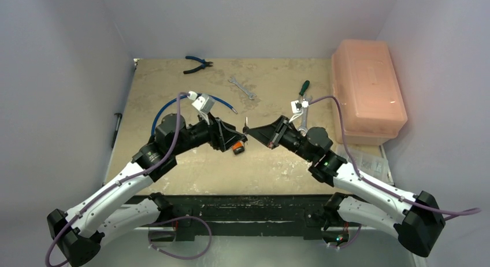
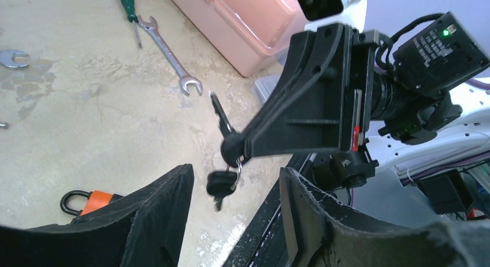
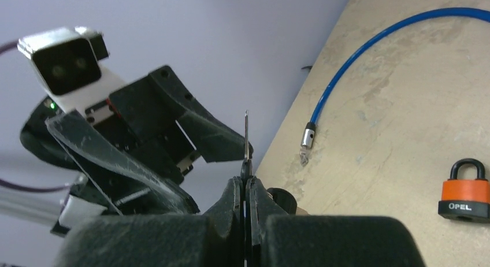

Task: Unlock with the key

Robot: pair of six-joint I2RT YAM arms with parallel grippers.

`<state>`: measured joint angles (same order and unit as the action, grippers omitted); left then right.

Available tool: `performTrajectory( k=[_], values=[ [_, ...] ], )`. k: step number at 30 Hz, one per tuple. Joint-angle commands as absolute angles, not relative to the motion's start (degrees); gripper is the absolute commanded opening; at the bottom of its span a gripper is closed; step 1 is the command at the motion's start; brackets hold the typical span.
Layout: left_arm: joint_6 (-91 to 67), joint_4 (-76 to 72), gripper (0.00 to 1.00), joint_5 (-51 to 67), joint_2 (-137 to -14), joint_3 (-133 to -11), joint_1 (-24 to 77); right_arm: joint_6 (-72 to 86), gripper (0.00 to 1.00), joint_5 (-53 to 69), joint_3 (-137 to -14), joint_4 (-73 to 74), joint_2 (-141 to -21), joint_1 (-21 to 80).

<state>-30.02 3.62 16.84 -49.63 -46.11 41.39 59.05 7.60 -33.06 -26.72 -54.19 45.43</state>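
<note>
One key [image 2: 219, 114] pinched by its head in the closed right gripper [image 3: 245, 183], left gripper [image 2: 236, 171] with fingers parted close by, orange padlock [image 3: 465, 192] lying on the table [image 1: 277, 163]

Just beside the pink box [image 1: 370, 91] lies a green-handled screwdriver [image 1: 303, 88]; farther from it, a wrench [image 1: 242, 88], a blue cable [image 1: 224, 103], then pliers [image 1: 197, 63].

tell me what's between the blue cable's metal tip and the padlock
Only bare table shows between the cable tip and the padlock, in the right wrist view.
</note>
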Motion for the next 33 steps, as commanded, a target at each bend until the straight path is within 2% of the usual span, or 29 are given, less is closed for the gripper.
performTrajectory(
  k=[1, 9, 19, 27, 33],
  values=[
    [-28.13, 7.62, 0.59, 14.25, -48.6, -50.91, 41.51, 52.16, 0.0, 16.6, -32.07, -35.82, -54.49, 45.37],
    [-29.39, 7.61, 0.53, 14.33, -49.52, -52.95, 41.48, 48.3, 0.0, 22.27, -33.21, -36.06, -54.01, 45.35],
    [-31.59, 2.26, 0.38, 15.46, -51.37, -50.84, 41.49, 47.99, 0.0, 24.95, -33.13, -38.03, -54.23, 45.36],
    [-32.8, -1.12, 0.21, 18.74, -52.86, -49.49, 41.49, 48.06, 0.0, 24.61, -33.38, -37.91, -54.56, 45.4],
    [-33.32, -2.11, 0.22, 20.94, -52.99, -48.58, 41.49, 48.08, 0.0, 24.18, -33.44, -37.88, -54.82, 45.4]
  ],
)
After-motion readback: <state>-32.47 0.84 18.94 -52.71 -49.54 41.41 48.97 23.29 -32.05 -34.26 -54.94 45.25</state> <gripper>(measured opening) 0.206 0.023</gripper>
